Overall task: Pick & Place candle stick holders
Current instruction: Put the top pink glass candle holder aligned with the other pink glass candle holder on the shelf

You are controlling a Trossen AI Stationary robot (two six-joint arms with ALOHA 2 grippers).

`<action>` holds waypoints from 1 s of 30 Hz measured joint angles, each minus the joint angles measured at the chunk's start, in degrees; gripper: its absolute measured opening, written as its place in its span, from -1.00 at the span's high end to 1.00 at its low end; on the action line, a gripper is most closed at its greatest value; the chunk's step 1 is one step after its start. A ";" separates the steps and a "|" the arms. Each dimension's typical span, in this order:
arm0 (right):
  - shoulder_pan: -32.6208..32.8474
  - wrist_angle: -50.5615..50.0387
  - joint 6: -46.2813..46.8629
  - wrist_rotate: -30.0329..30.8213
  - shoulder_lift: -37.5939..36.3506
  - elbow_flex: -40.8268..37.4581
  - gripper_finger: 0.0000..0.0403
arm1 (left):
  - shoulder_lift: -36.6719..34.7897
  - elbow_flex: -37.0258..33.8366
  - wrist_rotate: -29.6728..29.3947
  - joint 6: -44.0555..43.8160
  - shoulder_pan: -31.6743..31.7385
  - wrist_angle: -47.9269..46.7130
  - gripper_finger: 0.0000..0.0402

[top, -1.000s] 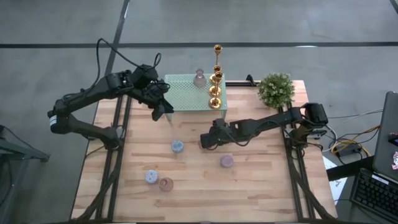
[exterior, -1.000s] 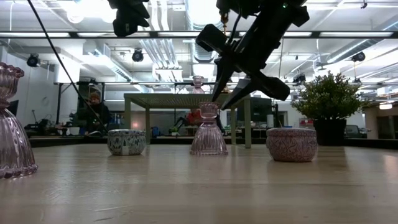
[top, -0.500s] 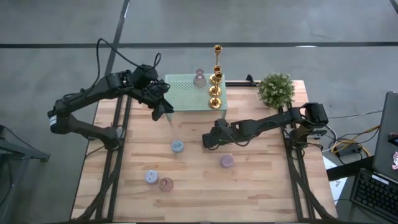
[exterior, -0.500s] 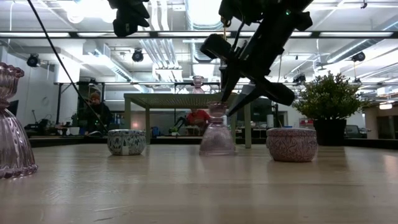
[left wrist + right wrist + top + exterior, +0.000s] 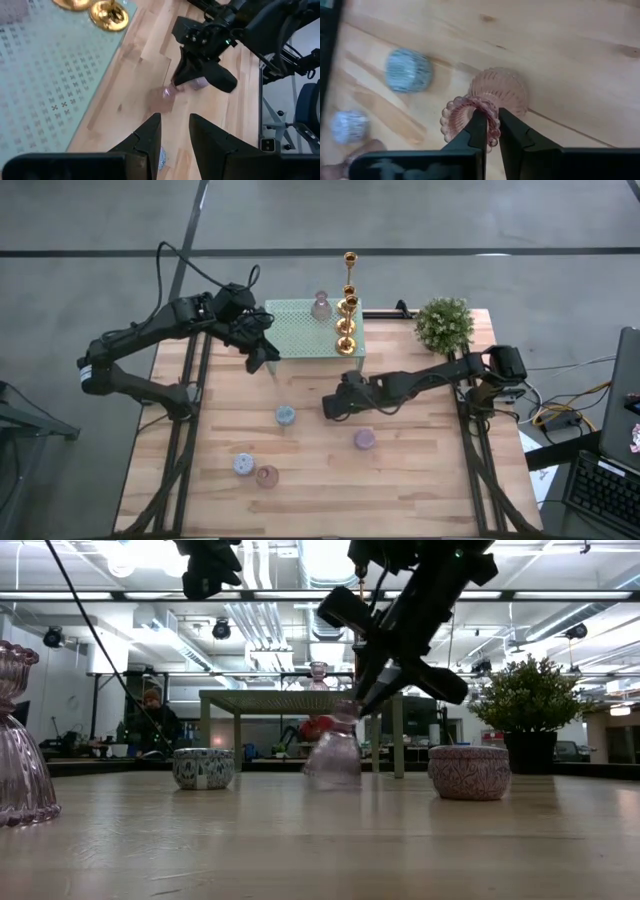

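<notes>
Since a second ago the right gripper [image 5: 489, 131] has closed from a wide spread onto the beaded rim of the pink ribbed glass candle holder with a flared skirt [image 5: 490, 102], and that holder now sits tilted and blurred in the low view, shifted a little from where it stood upright. The grip is narrow, one finger inside the cup and one outside. In the high view this gripper [image 5: 331, 406] is near the middle of the pale wooden slatted table [image 5: 420, 480], just in front of the pale green perforated mesh rack [image 5: 300, 330].

On that rack stand three shiny gold slender candlesticks [image 5: 346, 320] and a small mauve glass holder [image 5: 320, 305]. On the table lie a squat blue patterned round holder [image 5: 285, 416], a squat mauve round holder [image 5: 364, 439], another pale blue round holder [image 5: 244, 464] and a pinkish one [image 5: 267, 476] just beside it.

The left gripper [image 5: 268, 358] hangs at the rack's left front corner, its fingers [image 5: 148, 135] narrowly parted and holding nothing. A bushy green potted plant [image 5: 444, 324] stands at the far right of the table.
</notes>
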 joint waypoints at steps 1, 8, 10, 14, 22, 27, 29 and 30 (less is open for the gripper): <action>0.00 0.24 -0.17 0.01 0.03 0.56 0.91 | 0.00 0.00 -0.20 0.00 0.01 0.60 0.48; 0.33 0.25 -2.13 -2.18 0.03 6.19 0.92 | 0.02 0.00 5.43 4.88 -0.09 2.58 0.48; 0.33 0.30 -3.39 -3.30 0.03 8.97 0.93 | 0.02 0.00 8.21 7.04 -0.56 3.00 0.48; 0.31 0.31 -5.90 -3.72 -0.01 14.72 0.93 | 0.02 0.00 10.41 10.99 -2.39 3.71 0.48; 0.31 -6.12 -8.28 -3.22 -0.17 23.56 0.93 | -0.10 0.00 8.83 17.66 -8.37 5.96 0.32; 0.55 -5.82 -9.45 -2.29 -0.23 26.85 0.93 | 0.04 0.00 1.30 15.09 -10.64 6.67 0.11; 0.57 -5.96 -9.99 -1.94 -0.23 27.41 0.93 | 0.04 0.00 2.05 15.18 -11.37 7.47 0.03; 0.59 -6.17 -10.28 -1.57 -0.19 27.66 0.93 | 0.04 0.00 2.14 15.17 -11.68 7.76 -0.01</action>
